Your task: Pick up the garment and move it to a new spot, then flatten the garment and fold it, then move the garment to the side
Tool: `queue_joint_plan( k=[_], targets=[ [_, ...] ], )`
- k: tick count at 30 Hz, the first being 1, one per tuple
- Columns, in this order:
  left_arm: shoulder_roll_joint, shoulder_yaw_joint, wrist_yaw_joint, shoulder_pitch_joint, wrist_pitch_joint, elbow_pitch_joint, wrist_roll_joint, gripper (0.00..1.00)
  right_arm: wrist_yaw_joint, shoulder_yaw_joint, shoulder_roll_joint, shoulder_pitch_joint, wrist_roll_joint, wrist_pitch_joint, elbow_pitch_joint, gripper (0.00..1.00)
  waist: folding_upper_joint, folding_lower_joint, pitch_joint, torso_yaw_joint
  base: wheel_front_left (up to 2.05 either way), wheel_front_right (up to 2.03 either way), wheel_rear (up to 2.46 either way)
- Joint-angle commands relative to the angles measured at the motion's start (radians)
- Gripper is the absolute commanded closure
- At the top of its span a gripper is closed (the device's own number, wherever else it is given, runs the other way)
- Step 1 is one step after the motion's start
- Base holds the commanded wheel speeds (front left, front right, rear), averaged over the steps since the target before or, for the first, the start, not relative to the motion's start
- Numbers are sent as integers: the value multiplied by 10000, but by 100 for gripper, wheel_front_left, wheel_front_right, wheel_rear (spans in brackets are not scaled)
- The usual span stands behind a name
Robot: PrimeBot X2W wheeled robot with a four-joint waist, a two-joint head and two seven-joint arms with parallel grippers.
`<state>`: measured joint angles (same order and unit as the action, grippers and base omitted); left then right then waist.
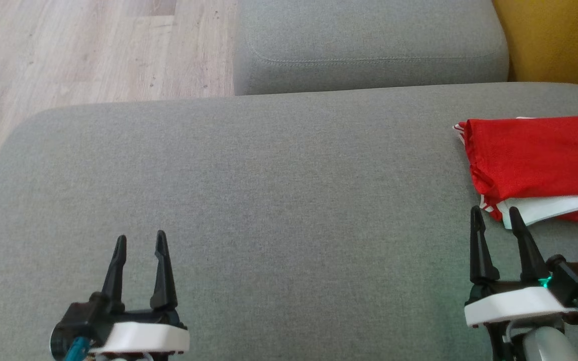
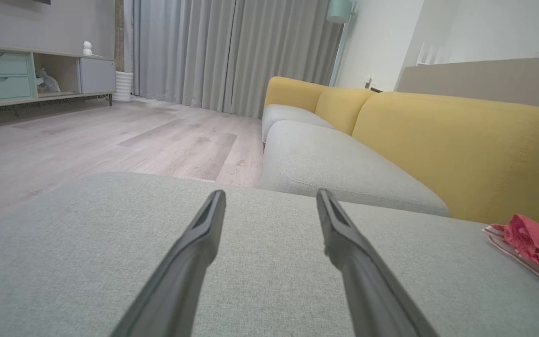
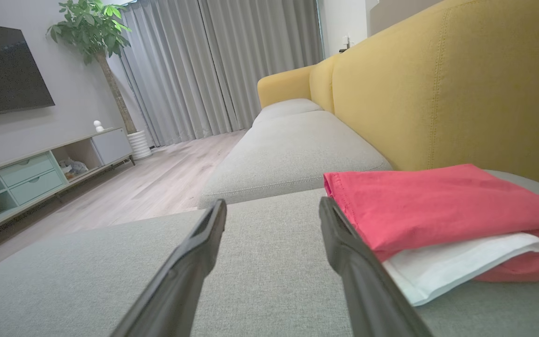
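Left tool [image 1: 141, 235], right tool [image 1: 495, 209]: spread, empty | garment [image 1: 535, 150]: folded red-white cloth | cushion [image 1: 269, 175]: grey weave

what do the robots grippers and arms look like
Each gripper has two long, dark, tapering fingers on a black base, mounted on a white housing. The left gripper has a blue cable at its outer side. The right gripper has a matching one, plus a small green light on its base and a pale grey forearm behind it.
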<state>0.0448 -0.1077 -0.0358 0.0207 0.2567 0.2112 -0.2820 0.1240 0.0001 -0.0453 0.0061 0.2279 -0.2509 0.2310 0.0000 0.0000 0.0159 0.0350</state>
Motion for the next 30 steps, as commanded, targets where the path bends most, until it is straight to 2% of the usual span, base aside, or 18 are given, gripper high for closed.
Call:
queue_joint_plan(
  k=[1, 21, 22, 26, 30],
  targets=[
    [54, 369, 10, -328, 51, -304, -158, 0, 67, 253, -50, -259, -72, -106, -395, 0, 0, 0, -8, -2, 0, 0, 0],
    [54, 512, -81, -302, 51, -201, -821, 0, 67, 365, -49, -251, -42, -108, -404, 0, 0, 0, 27, -71, 0, 0, 0],
    [-2, 149, -81, 0, -2, 92, -814, 100, 0, 102, 0, 0, -20, 0, -83, 100, 0, 0, 28, -71, 0, 0, 0],
    [-19, 126, -86, 172, -22, 633, -852, 100, -9, 173, 9, 181, 43, 24, 433, 100, 0, 0, 29, -75, 0, 0, 0],
    [-17, 202, -113, 112, -149, 641, -1250, 100, -7, 152, -5, 148, 504, 122, 413, 100, 0, 0, 22, -83, 0, 0, 0]
  ],
)
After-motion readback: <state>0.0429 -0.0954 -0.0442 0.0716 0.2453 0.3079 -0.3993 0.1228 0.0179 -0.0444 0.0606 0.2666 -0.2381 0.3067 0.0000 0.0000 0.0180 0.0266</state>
